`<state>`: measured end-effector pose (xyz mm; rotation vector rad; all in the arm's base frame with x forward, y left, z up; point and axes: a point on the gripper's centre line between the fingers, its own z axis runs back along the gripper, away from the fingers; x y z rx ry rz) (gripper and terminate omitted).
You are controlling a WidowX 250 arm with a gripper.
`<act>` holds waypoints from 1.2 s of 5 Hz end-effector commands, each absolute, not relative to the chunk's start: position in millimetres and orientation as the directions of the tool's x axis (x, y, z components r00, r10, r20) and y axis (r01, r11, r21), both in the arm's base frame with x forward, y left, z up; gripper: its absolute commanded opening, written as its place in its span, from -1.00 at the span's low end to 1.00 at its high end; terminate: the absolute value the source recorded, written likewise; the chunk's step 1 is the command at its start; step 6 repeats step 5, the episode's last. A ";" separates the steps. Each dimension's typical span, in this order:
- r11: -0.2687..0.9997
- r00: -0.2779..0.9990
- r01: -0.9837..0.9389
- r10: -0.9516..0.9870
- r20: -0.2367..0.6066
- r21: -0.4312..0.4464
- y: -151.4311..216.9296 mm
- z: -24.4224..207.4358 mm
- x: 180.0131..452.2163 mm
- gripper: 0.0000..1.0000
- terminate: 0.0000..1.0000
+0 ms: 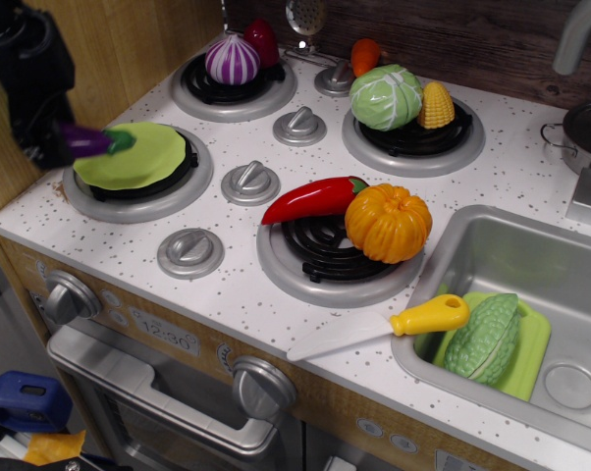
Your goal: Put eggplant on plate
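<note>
The small purple eggplant with a green stem cap is held in the air at the left edge of the stove, its stem end just over the left rim of the lime-green plate. The plate lies on the front-left burner. My black gripper is at the far left, shut on the eggplant's purple end. Its fingertips are mostly hidden by its dark body.
A striped onion sits on the back-left burner. A red pepper and an orange pumpkin sit on the front-right burner. A cabbage and corn are behind. A wooden wall stands at the left. Knobs lie between the burners.
</note>
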<state>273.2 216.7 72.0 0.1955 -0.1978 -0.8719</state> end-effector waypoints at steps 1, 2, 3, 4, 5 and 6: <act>0.576 0.565 0.741 -0.813 0.143 0.344 228.6 73.3 312.0 -1.00 -1.00; 0.571 0.554 0.737 -0.817 0.160 0.363 228.6 66.0 319.9 -1.00 -1.00; 0.594 0.567 0.728 -0.802 0.187 0.342 224.4 64.9 315.5 1.00 -1.00; 0.594 0.567 0.728 -0.802 0.187 0.342 224.4 64.9 315.5 1.00 -1.00; 0.594 0.567 0.728 -0.802 0.187 0.342 224.4 64.9 315.5 1.00 1.00; 0.594 0.567 0.728 -0.802 0.187 0.342 224.4 64.9 315.5 1.00 1.00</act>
